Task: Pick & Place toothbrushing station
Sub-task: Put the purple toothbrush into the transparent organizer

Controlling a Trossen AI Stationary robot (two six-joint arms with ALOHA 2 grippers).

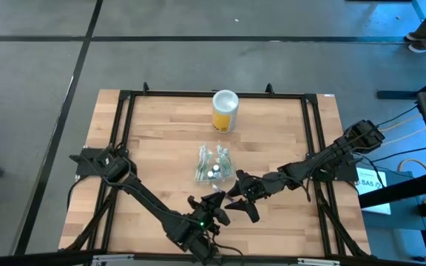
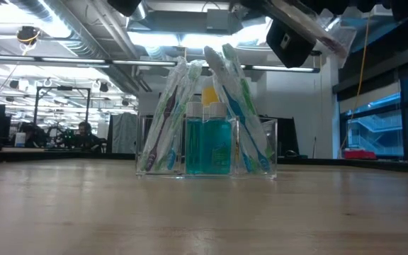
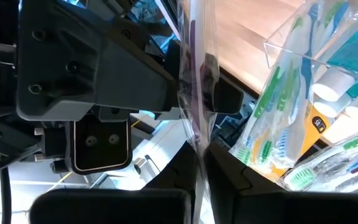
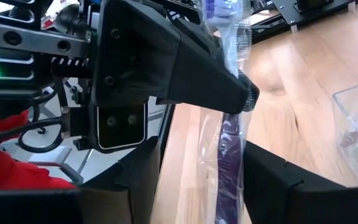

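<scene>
Left pincer (image 1: 214,198) pinches a wrapped toothbrush (image 4: 232,134) tight; right pincer (image 1: 234,193), fingers apart, straddles it, facing the left.

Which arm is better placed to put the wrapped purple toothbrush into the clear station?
Left, probably: the left gripper is shut on the wrapped toothbrush near the station, while the right gripper has open fingers that only straddle the wrapper.
</scene>
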